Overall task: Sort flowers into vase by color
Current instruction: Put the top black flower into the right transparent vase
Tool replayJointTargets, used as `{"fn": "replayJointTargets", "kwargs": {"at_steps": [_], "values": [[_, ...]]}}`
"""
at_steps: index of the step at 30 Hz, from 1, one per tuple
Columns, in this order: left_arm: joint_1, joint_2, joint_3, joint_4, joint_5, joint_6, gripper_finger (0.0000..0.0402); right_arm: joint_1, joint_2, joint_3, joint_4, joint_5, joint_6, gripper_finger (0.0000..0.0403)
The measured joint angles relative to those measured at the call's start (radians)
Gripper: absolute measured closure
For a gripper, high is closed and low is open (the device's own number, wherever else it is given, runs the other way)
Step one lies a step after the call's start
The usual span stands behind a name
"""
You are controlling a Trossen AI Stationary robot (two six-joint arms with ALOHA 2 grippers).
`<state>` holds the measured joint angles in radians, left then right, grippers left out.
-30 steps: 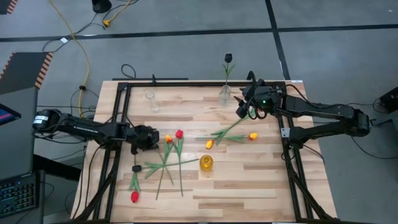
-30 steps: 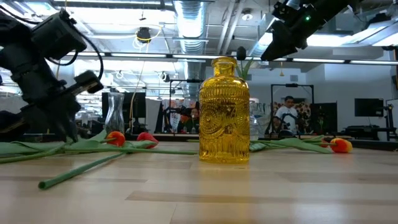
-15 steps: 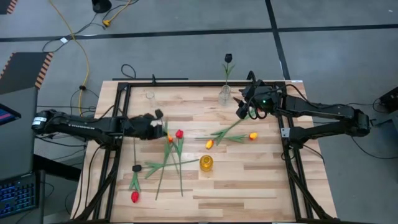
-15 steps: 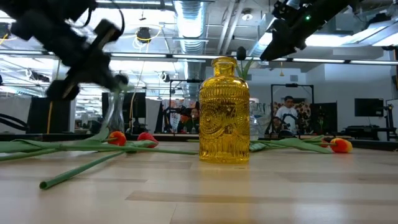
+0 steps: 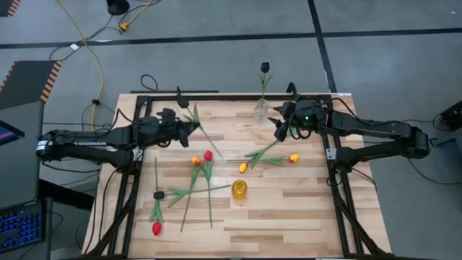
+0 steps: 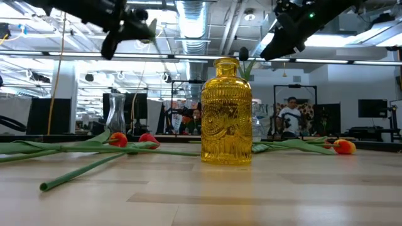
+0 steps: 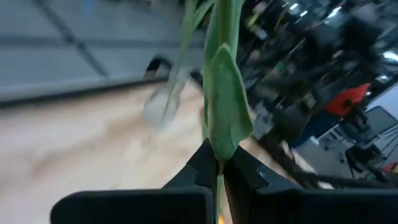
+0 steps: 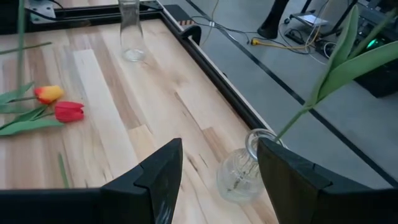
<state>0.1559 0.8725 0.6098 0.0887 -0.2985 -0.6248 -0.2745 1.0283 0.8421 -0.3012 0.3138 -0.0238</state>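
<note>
Where the pale plank table (image 5: 289, 209) meets grey floor, tulips lie scattered around a yellow ribbed glass bottle (image 5: 239, 190); a workshop with a seated person (image 6: 291, 116) lies beyond. Since a second ago, the left gripper (image 5: 186, 124) has lifted a green-stemmed tulip (image 5: 204, 135), fingers clamped on it. The right gripper (image 5: 281, 126) hangs, fingers apart, beside a clear vase (image 5: 260, 111).

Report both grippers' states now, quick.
Left gripper: closed on a flower stem, lifted above the table's back-left area.
Right gripper: open, empty, near the clear vase holding a black flower.
</note>
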Motion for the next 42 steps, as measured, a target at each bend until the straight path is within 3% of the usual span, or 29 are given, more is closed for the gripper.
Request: {"fn": "replayJointTargets", "kwargs": {"at_steps": [4,12,18,24,34,42], "values": [[0.041,0.074,0.000,0.152,0.022,0.101,0.0401,0.000,0.000,0.000,0.000,0.000,-0.002,0.0168],[0.136,0.309,0.000,0.593,0.219,0.424,0.0401,0.000,0.000,0.000,-0.001,0.000,-0.002,0.0168],[0.173,0.457,0.019,0.872,0.279,0.500,0.0401,0.000,0.000,0.000,-0.001,0.000,-0.002,0.0168],[0.193,0.595,0.203,0.829,0.290,0.558,0.0401,0.000,0.000,0.000,-0.001,0.000,-0.002,0.0168],[0.208,0.792,0.601,0.453,0.291,0.699,0.0401,0.000,0.000,0.000,-0.002,0.001,0.000,0.0168],[0.221,0.850,0.694,0.390,0.248,0.784,0.0401,0.000,0.000,0.000,-0.003,0.001,0.000,0.0168]]}}
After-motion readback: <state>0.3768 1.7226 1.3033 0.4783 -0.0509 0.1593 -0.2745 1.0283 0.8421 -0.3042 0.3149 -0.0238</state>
